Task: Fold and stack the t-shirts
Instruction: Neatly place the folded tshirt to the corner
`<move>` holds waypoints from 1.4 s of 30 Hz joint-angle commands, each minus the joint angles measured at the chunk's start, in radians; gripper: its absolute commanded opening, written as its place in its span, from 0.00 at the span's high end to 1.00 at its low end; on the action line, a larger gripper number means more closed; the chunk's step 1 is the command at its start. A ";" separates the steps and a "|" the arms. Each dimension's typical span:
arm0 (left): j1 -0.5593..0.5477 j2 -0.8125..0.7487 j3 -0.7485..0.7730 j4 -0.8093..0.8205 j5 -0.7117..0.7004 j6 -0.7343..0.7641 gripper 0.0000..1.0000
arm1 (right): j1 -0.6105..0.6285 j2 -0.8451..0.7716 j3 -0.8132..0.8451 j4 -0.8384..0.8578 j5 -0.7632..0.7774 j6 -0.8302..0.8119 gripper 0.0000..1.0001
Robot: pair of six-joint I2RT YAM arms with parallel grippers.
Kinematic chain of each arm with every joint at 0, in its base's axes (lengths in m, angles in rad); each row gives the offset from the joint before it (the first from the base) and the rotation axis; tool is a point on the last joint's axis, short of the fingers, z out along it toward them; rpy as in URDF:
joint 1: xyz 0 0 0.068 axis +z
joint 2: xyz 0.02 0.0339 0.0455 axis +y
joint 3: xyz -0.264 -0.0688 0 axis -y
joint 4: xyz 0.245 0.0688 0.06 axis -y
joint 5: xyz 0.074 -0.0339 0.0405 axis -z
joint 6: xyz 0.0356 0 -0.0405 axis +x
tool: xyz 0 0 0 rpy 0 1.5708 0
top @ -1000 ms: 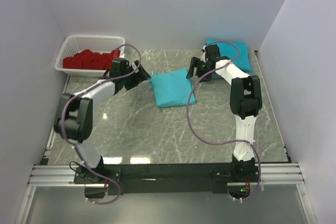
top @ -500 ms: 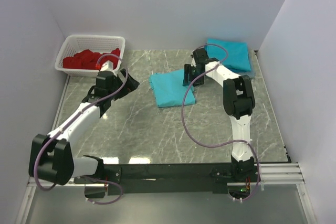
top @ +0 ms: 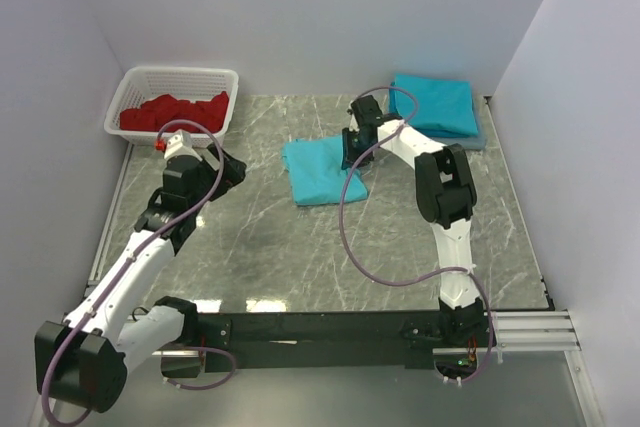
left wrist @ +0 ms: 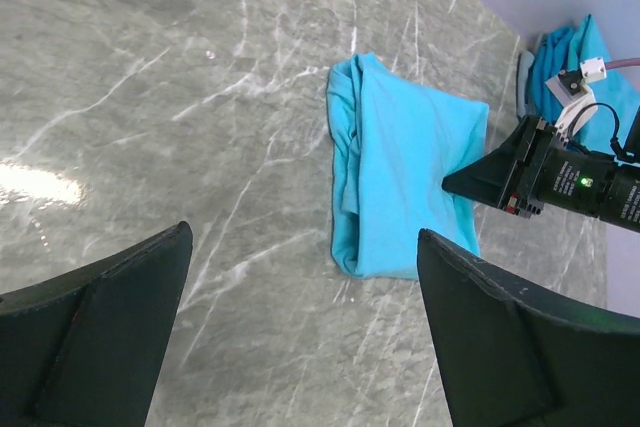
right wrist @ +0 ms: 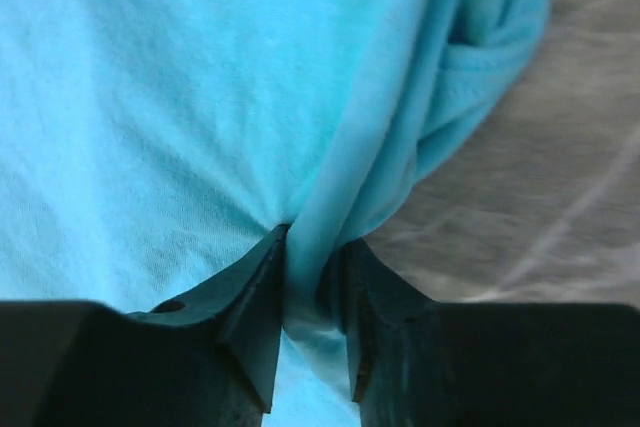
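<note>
Turquoise folded t-shirt [top: 318,170], edge pinched by the right claw [right wrist: 305,267], awaits stacking on the far pile [top: 435,107]; left claw [top: 226,166] is spread.

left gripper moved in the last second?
Yes. The left gripper rose and shifted left and a little toward the near edge, from beside the basket to just off its near right corner.
</note>
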 commanded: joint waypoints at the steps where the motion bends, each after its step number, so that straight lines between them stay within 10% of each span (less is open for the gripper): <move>1: -0.002 -0.041 -0.006 -0.037 -0.048 0.002 0.01 | 0.044 0.041 0.002 -0.017 -0.051 -0.015 0.69; 6: -0.002 -0.093 -0.016 -0.091 -0.100 -0.021 0.01 | 0.047 0.015 -0.026 0.081 -0.099 -0.018 1.00; 29: -0.002 -0.329 -0.061 -0.297 -0.333 -0.112 0.01 | 0.012 -0.022 0.379 0.005 0.628 -0.535 1.00; 42: -0.002 -0.409 -0.035 -0.416 -0.454 -0.176 0.01 | -0.053 -0.041 0.440 0.094 0.732 -0.650 1.00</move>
